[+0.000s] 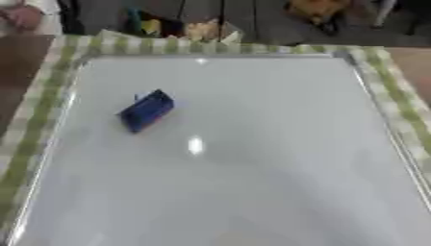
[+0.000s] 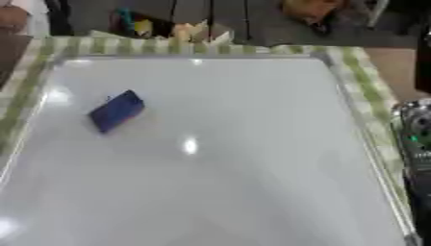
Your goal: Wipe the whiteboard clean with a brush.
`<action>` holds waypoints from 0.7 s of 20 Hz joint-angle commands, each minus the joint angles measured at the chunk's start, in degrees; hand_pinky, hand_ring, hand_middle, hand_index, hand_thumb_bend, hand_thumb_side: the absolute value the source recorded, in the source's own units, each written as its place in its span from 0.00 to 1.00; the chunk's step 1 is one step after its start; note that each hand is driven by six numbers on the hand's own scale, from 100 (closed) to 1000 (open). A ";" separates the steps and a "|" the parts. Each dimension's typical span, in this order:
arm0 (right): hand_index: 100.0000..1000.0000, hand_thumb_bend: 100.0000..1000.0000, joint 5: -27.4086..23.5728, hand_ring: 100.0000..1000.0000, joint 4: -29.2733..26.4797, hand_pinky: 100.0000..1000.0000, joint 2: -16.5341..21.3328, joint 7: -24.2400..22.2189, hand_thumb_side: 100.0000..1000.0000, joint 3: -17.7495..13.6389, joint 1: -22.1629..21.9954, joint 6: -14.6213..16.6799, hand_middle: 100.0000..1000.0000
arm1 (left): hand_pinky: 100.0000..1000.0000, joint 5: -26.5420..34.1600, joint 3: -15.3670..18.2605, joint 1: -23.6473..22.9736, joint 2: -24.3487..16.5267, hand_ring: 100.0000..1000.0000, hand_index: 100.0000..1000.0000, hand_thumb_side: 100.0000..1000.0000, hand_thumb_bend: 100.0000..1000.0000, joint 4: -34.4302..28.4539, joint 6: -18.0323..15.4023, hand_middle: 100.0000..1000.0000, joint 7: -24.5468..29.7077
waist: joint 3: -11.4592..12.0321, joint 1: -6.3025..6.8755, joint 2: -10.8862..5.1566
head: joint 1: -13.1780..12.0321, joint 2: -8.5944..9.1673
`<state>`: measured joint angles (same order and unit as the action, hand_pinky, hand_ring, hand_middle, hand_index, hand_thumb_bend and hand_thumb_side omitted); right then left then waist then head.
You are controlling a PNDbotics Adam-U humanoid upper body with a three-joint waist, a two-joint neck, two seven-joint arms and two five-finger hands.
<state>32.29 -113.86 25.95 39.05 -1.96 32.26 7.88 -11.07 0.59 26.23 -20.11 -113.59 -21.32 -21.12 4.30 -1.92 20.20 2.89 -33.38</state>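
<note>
The brush [image 1: 146,111], a dark blue block, is seen lying alone on the left half of the whiteboard [image 1: 252,182], towards the far side, with nothing touching it. Its long axis is set on a diagonal, one end pointing far-right and the other near-left; which end counts as the front cannot be told. A small dark blue mark can be made out on the board just beyond the brush, and a glare spot near the middle. The board is laid on a green checked cloth [image 1: 50,86].

No left hand is shown in either view, so nothing can be said of its fingers. At the right edge of the right eye view only a silver and black piece of the right arm [image 2: 414,139] is caught; no fingers are shown there, so whether they are released or clenched cannot be told. From that arm the brush lies well away to the left and farther out. The brush is judged likelier to be reached from the left side.
</note>
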 commanded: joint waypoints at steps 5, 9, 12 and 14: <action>0.81 0.00 -0.37 0.81 -0.73 0.77 1.07 -0.30 0.95 -0.08 0.55 0.08 0.78 | 0.52 -1.85 0.88 1.38 -2.21 0.69 0.88 1.00 0.00 -1.01 1.30 0.69 -0.39 | 0.09 0.09 -1.50 | -0.04 0.12; 0.81 0.00 -0.41 0.81 -0.73 0.77 1.13 -0.53 0.95 -0.01 0.51 -0.07 0.78 | 0.48 -6.53 1.77 3.34 -4.68 0.60 0.89 0.99 0.00 -1.01 7.42 0.67 -0.15 | 0.15 0.01 -1.71 | -0.01 -0.27; 0.81 0.00 -0.46 0.81 -0.73 0.77 1.22 -0.76 0.95 0.09 0.33 -0.20 0.78 | 0.49 -12.27 1.11 6.37 -9.18 0.62 0.88 0.94 0.00 -1.01 15.62 0.68 3.89 | 0.08 0.18 -1.99 | -0.18 -0.40; 0.81 0.00 -0.53 0.81 -0.73 0.77 1.16 -0.88 0.95 0.16 0.23 -0.30 0.78 | 0.48 -15.50 -0.20 8.51 -11.64 0.61 0.87 0.93 0.00 -1.01 20.46 0.68 7.47 | -0.01 0.28 -2.15 | -0.25 -0.31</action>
<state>32.18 -113.86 25.97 38.37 -1.69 32.19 7.59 -24.38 0.78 33.68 -28.72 -113.59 -3.79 -15.35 4.31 -1.85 19.38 2.82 -33.62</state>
